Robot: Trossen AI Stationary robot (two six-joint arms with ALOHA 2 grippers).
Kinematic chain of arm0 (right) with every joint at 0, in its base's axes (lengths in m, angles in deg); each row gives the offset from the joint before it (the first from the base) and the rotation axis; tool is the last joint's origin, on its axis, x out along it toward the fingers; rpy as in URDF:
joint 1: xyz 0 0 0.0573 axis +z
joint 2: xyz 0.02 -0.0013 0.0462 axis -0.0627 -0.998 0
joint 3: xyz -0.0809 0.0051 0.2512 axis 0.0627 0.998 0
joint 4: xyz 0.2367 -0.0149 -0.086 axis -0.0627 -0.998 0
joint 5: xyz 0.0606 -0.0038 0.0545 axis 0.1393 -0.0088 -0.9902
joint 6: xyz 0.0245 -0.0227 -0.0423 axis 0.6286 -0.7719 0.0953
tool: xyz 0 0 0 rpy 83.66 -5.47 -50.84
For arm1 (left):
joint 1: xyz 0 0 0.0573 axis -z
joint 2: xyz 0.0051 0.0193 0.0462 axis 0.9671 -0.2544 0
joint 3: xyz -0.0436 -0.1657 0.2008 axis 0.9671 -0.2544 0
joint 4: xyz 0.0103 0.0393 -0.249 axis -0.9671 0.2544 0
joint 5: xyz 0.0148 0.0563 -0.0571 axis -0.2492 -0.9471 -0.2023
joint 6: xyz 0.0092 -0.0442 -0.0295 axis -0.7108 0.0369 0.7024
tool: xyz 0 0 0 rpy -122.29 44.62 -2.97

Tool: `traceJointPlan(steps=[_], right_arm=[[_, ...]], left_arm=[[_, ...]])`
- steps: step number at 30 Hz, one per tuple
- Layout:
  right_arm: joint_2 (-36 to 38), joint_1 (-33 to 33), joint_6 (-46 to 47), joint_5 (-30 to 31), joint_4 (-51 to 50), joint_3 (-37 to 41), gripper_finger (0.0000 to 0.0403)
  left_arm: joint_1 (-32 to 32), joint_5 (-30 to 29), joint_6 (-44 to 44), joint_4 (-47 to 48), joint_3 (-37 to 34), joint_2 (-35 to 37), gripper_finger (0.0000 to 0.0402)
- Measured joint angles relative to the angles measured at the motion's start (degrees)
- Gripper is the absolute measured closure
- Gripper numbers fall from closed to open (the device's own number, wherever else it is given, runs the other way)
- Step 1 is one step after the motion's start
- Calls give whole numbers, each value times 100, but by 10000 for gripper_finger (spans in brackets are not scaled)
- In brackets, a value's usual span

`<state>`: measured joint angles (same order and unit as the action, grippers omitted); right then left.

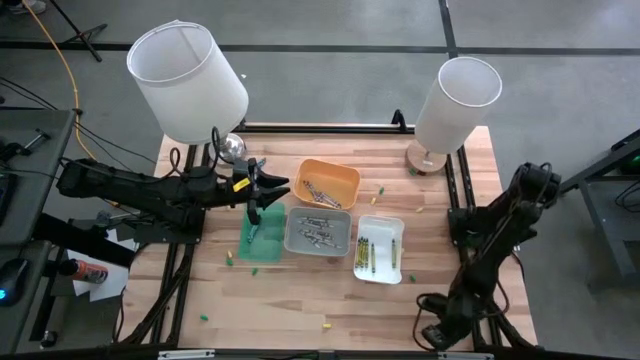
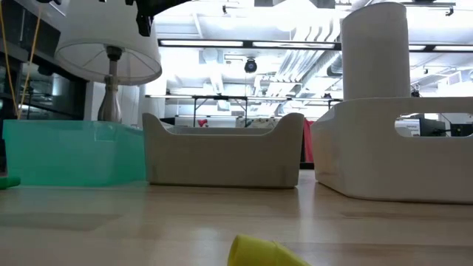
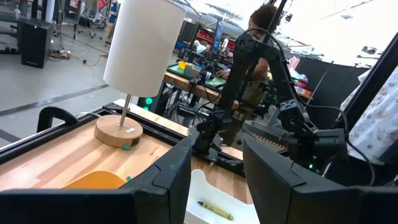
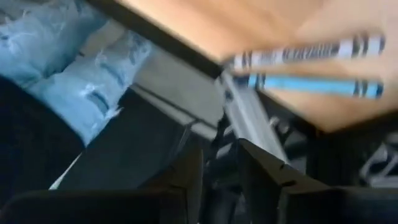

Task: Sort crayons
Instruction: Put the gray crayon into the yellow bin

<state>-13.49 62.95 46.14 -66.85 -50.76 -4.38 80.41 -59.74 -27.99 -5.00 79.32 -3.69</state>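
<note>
Grey crayons (image 1: 318, 233) lie in the grey tray (image 1: 300, 245), and more lie in the orange tray (image 1: 345, 172). Yellow and green crayons (image 1: 363, 258) lie in the white tray (image 1: 392, 228). My left gripper (image 1: 275, 190) hovers open over the green tray (image 1: 262, 240) with nothing between its fingers (image 3: 165, 180). My right gripper (image 1: 435, 335) is low at the table's near right corner. Its fingers stand apart (image 4: 221, 168) with nothing between them. A grey crayon (image 4: 311, 53) and a blue crayon (image 4: 311, 85) lie on the wood beyond it.
Small green and yellow pieces lie scattered on the table (image 1: 228, 258) (image 1: 325, 325) (image 1: 380, 188); one yellow piece (image 2: 259, 253) lies close to the low camera. Two white-shaded lamps (image 1: 190, 80) (image 1: 455, 105) stand at the far corners. A person's jeans (image 4: 81, 74) show past the table edge.
</note>
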Motion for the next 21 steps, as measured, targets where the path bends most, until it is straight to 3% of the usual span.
traceJointPlan(steps=[4, 6, 8, 12, 15, 21], right_arm=[[277, -11, 445, -150, -100, -20, 305], [278, -12, 461, -253, -647, -124, 304], [276, -14, 494, 72, -1064, -187, 304], [278, -7, 689, 1039, -975, -221, 304], [262, -52, 932, 916, -1001, -207, 304], [-250, 13, 994, 44, -1025, -207, 304]], left_arm=[[0, 0, 0, 12, 0, 2, 270], [0, 0, 0, 27, 0, 0, 270], [0, 0, 0, 38, 0, 1, 270], [0, 0, 2, 39, 0, 0, 270], [0, 0, 11, 39, 0, 1, 270], [0, -1, 9, 39, 0, 0, 270]])
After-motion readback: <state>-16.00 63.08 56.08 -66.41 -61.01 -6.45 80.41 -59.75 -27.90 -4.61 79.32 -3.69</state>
